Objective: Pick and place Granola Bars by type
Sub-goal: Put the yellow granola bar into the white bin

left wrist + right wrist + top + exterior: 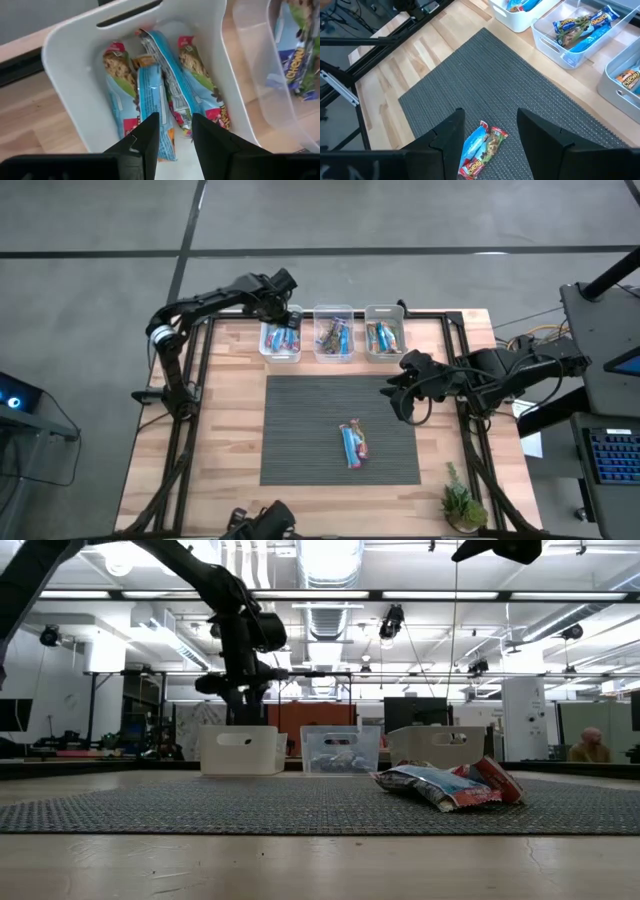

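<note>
Two granola bars (353,442) lay together on the dark mat (300,430) in the middle of the wooden surface (230,420), well apart from both grippers. The right gripper (393,395) hovered over the mat's right part, and its fingers (451,134) stood partly open with nothing between them; in its wrist view the pair of bars (481,149) showed in the gap between the fingers, lower down on the mat. The left gripper (290,312) hung above the white bin (281,340) at the left of the row of three. Its fingers (148,136) were narrowly parted and empty, and beyond them several blue-wrapped bars (165,90) lay lengthwise inside the white bin (65,75).

Only the left wrist view showed those bars singly, one lying across the others. The high view and the right wrist view showed all three bins filled: the white one, the clear middle bin (333,332) and the right bin (384,331). The low view showed the mat's bars (448,784) as a crumpled heap in front of the bins, the left arm (240,640) reaching down over the left bin (239,750), and a person (590,746) far off in the room.
</note>
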{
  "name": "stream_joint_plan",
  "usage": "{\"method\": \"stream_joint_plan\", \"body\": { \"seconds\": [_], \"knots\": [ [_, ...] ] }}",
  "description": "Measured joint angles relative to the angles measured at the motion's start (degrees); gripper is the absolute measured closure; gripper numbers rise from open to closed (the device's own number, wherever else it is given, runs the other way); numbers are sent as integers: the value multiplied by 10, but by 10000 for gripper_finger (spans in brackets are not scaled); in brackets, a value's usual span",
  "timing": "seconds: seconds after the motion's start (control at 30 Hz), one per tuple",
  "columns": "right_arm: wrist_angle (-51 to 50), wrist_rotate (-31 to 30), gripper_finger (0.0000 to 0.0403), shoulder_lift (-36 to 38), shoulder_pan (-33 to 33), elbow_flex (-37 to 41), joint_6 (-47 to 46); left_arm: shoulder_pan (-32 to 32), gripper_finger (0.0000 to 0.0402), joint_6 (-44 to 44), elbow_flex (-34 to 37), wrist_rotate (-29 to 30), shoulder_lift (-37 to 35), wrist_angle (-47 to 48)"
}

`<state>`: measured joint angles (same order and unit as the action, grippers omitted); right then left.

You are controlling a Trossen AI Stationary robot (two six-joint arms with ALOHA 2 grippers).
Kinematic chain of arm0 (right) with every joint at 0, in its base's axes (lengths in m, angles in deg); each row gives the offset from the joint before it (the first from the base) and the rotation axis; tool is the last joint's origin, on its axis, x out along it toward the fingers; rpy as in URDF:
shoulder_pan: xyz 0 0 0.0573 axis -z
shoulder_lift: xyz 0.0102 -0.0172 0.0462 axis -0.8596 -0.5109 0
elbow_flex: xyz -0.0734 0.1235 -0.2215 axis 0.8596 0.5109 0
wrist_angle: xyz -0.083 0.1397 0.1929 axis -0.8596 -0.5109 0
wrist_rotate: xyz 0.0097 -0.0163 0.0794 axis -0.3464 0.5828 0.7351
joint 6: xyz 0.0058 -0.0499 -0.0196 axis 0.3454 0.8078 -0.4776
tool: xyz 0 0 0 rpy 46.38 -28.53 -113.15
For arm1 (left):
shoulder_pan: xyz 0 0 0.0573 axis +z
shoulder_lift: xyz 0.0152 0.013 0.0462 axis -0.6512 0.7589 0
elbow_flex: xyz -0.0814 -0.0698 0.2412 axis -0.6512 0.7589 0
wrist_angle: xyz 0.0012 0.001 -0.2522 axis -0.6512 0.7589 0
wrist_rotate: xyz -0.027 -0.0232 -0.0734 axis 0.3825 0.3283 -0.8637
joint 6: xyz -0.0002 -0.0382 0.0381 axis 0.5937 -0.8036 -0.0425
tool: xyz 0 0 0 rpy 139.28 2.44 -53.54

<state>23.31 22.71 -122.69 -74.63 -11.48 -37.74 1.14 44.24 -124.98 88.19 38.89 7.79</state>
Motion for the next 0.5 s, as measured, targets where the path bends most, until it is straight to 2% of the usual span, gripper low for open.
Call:
{"method": "stream_joint_plan", "body": {
  "seconds": [0.5],
  "knots": [
    [0, 0, 232, 0, 0, 0, -12, -2, 302, 14, 0, 4, 52, 9]
  ]
}}
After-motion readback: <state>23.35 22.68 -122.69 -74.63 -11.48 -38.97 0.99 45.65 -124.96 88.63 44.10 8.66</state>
